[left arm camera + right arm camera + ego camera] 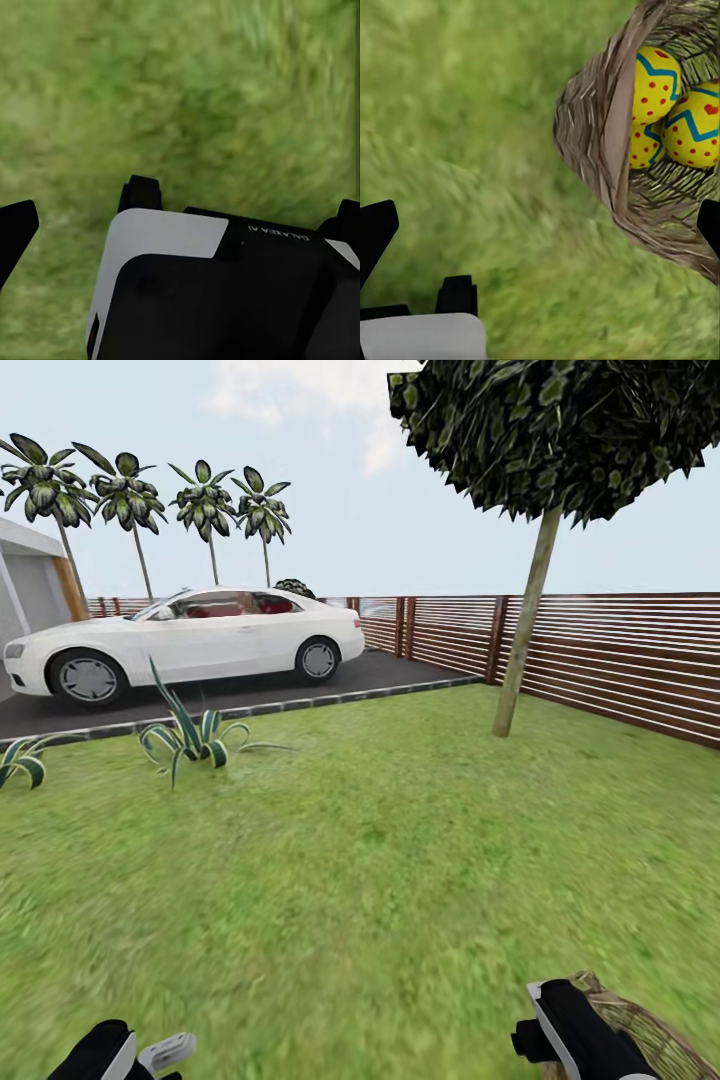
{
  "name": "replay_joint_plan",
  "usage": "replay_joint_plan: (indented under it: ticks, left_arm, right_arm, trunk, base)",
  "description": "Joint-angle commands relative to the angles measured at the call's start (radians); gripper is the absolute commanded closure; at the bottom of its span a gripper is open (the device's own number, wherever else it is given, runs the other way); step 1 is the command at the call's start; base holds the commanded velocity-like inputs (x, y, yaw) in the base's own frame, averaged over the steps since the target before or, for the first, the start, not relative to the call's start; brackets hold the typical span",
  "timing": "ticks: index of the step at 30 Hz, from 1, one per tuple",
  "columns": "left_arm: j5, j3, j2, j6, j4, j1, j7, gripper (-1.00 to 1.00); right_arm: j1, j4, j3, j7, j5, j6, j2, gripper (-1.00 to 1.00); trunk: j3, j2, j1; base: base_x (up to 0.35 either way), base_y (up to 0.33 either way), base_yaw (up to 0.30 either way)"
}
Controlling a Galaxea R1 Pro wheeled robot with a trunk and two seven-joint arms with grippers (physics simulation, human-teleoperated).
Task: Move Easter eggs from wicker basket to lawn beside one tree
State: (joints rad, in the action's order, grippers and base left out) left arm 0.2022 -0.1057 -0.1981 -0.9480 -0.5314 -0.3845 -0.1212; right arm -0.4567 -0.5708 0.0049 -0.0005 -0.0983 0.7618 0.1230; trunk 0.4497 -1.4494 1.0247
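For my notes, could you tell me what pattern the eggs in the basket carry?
Yellow with blue zigzag bands and red dots or hearts; the Easter eggs show best in the right wrist view.

Lawn: mottled green grass across the lower picture.
Tree: thin pale trunk, slightly tilted, dark rounded crown; stands on the grass near the fence.
Fence: brown horizontal slats with thick posts, along the right and back.
Car: white, parked on the dark driveway beyond the grass.
Spiky plant: at the grass edge, near the car.
Palms: a row behind the car.
Basket: wicker rim at bottom right, beside the right arm.
Left arm: at bottom left.
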Motion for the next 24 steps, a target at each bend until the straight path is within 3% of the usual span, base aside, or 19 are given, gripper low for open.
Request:
replay_joint_plan:
  ticks: [1, 16, 24]
  left_arm:
    - [-0.003, -0.003, 0.0, -0.005, -0.001, 0.0, -0.005, -1.0]
    - [-0.006, -0.002, 0.022, -0.004, 0.0, -0.001, -0.003, -1.0]
    - [-0.004, -0.004, 0.022, -0.003, -0.001, 0.0, -0.005, -1.0]
  right_arm:
    - [0.0, -0.001, 0.0, 0.004, -0.009, 0.005, 0.0, -1.0]
    - [0.0, -0.003, -0.002, 0.004, -0.006, 0.005, 0.001, -1.0]
    - [0.0, -0.006, -0.001, 0.004, -0.006, 0.005, 0.003, -1.0]
  trunk:
    - [0.001, -0.001, 0.0]
    - [0.001, -0.001, 0.0]
    - [0.001, -0.001, 0.0]
  base:
    - [0.071, 0.0, 0.0]
    - [0.208, -0.179, 0.0]
    - [0.04, -0.036, 0.0]
